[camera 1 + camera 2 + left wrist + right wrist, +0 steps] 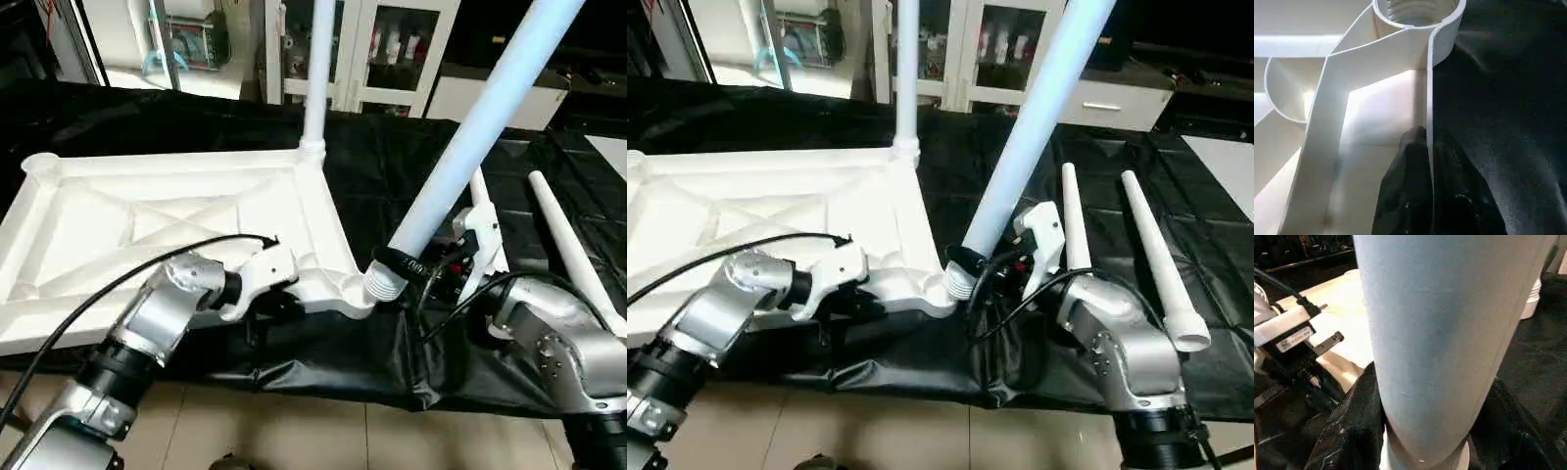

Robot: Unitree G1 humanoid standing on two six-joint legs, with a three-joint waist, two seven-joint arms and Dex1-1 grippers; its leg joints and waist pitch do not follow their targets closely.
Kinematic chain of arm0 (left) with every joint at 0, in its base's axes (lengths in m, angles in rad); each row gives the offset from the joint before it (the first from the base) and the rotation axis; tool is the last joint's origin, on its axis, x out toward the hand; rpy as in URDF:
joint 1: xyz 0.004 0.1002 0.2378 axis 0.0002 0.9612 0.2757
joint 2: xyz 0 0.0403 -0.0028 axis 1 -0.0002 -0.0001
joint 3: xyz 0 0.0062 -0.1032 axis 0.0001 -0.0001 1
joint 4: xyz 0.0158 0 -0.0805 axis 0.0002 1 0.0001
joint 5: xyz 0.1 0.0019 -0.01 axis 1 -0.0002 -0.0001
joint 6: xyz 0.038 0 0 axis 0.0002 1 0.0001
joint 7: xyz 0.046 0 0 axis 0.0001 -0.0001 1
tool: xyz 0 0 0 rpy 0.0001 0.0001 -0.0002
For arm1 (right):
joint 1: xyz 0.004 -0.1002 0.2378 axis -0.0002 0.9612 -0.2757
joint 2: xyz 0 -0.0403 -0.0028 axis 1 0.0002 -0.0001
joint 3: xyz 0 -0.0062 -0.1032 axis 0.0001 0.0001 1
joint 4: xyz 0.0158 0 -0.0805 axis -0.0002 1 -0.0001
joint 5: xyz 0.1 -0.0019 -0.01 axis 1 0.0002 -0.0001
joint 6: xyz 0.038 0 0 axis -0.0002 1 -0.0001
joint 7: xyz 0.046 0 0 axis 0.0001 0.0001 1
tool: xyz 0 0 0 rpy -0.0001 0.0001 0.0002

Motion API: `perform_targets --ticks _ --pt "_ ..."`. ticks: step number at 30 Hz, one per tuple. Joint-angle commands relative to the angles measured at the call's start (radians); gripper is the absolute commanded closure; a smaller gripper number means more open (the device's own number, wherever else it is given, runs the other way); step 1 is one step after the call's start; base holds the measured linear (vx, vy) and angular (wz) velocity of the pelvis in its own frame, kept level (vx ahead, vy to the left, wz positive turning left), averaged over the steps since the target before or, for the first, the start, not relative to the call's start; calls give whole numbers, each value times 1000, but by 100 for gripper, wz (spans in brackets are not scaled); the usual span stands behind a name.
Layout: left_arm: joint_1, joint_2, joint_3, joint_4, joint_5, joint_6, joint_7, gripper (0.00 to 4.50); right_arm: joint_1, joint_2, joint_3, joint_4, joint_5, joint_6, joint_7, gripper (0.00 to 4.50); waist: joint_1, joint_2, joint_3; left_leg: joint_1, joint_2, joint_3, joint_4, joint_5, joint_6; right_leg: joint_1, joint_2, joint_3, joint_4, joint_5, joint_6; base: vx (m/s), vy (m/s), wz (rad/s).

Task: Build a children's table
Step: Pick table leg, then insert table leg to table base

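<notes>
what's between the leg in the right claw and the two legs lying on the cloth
The right claw itself and its white wrist housing, on black cloth, in the right eye view.

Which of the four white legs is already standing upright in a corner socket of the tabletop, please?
The leg at the far corner stands upright in its socket. Another leg leans in the right pincer, and two lie on the black sheet.

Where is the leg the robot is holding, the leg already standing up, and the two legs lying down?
Held leg (pixel 470 137), left eye view, mid tube.
Standing leg (pixel 317 78), left eye view, lower tube.
Lying legs (pixel 1151 250), right eye view, outer leg's middle.
</notes>
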Motion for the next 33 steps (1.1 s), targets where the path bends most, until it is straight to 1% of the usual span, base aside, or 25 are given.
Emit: perform_targets --ticks 1,2,4,5,9,10,12,13,14,15,16,18,19,21,22,24,26,28,30,33 --pt "3 -14 -7 -45 -14 -7 15 448 -24 -2 -2 15 3 -3 -7 262 -4 8 -63 13 23 -5 -85 -258 -19 42 -49 41 -77 -227 -180 0 0 0" --pt "6 -18 2 -56 -11 6 34 448 -33 6 -6 31 9 -2 -7 262 -6 5 -63 13 23 -4 -84 -255 -19 41 -48 41 -78 -226 -180 0 0 0" --pt "7 -24 10 -68 -12 29 49 448 -45 14 -8 50 16 2 -5 262 -7 6 -63 13 23 -4 -84 -249 -19 41 -48 42 -76 -222 -181 0 0 0" --pt "6 -25 12 -70 -12 38 51 448 -49 16 -8 56 17 4 -4 262 -8 6 -65 13 24 -4 -83 -235 -17 40 -47 41 -74 -204 -184 0 0 0" --pt "-2 -18 4 -62 -7 37 49 448 -69 19 23 97 -4 -9 25 262 -9 4 -66 11 21 -2 -80 -207 -8 43 -46 41 -71 -165 -192 0 0 0" --pt "-4 -19 3 -55 -13 35 42 448 -84 24 39 120 -15 -18 37 262 -11 -1 -66 10 21 -1 -80 -205 -5 43 -46 41 -72 -167 -194 0 0 0" --pt "-6 -19 0 -50 -18 34 36 448 -112 34 57 154 -25 -24 50 262 -13 -5 -65 11 21 0 -80 -207 -4 42 -47 40 -72 -185 -197 0 0 0" --pt "-7 -18 -3 -47 -17 25 33 448 -121 35 61 162 -28 -26 54 262 -15 -6 -64 10 21 0 -80 -210 -3 42 -47 41 -74 -202 -193 0 0 0" --pt "-8 -17 -5 -45 -16 18 31 448 -127 35 63 167 -30 -27 57 262 -15 -3 -64 11 22 -1 -81 -213 -3 41 -48 41 -74 -209 -189 0 0 0" --pt "-8 -17 -5 -45 -14 17 32 448 -138 34 63 178 -27 -26 66 262 -15 -7 -65 11 23 -1 -80 -211 -1 41 -48 41 -74 -210 -188 0 0 0" --pt "-8 -17 -5 -47 -14 19 32 448 -144 34 62 184 -26 -25 70 262 -15 -5 -65 11 23 -1 -80 -200 -2 42 -48 41 -72 -200 -189 0 0 0" --pt "-8 -16 -5 -51 -15 26 29 449 -155 30 64 196 -26 -23 79 262 -15 -5 -65 11 22 -1 -79 -188 0 43 -47 41 -70 -185 -191 0 0 0" --pt "-8 -16 -6 -56 -18 35 25 450 -162 21 68 209 -26 -23 98 262 -14 -11 -65 10 22 0 -78 -176 5 43 -48 41 -67 -174 -192 0 0 0" --pt "-8 -15 -9 -61 -19 42 21 450 -170 12 74 229 -30 -27 118 263 -15 -12 -65 9 22 1 -78 -172 9 43 -48 41 -68 -176 -194 0 0 0" --pt "-8 -15 -11 -61 -18 42 21 450 -173 9 76 237 -31 -29 127 263 -14 -14 -65 9 22 2 -77 -173 11 44 -49 41 -69 -182 -194 0 0 0" --pt "-7 -12 -15 -63 -17 43 17 450 -178 4 80 252 -37 -35 140 263 -14 -14 -64 10 22 1 -77 -183 10 43 -50 41 -71 -206 -190 0 0 0" --pt "-5 -11 -17 -65 -16 42 15 450 -181 -5 89 262 -39 -32 160 263 -14 -17 -65 9 22 1 -77 -178 12 43 -49 41 -71 -203 -188 0 0 0" --pt "-3 -10 -18 -66 -14 41 15 450 -183 -13 98 270 -41 -32 180 263 -14 -18 -65 9 22 2 -76 -173 15 43 -49 41 -70 -202 -186 0 0 0" --pt "-2 -8 -20 -67 -12 39 11 450 -188 -17 106 291 -51 -43 193 263 -14 -16 -65 9 23 2 -76 -170 16 42 -49 41 -70 -200 -189 0 0 0" --pt "-3 -5 -23 -68 -12 37 6 450 -199 -16 114 324 -65 -64 201 263 -14 -17 -65 9 23 2 -76 -174 14 42 -49 40 -70 -200 -194 0 0 0"
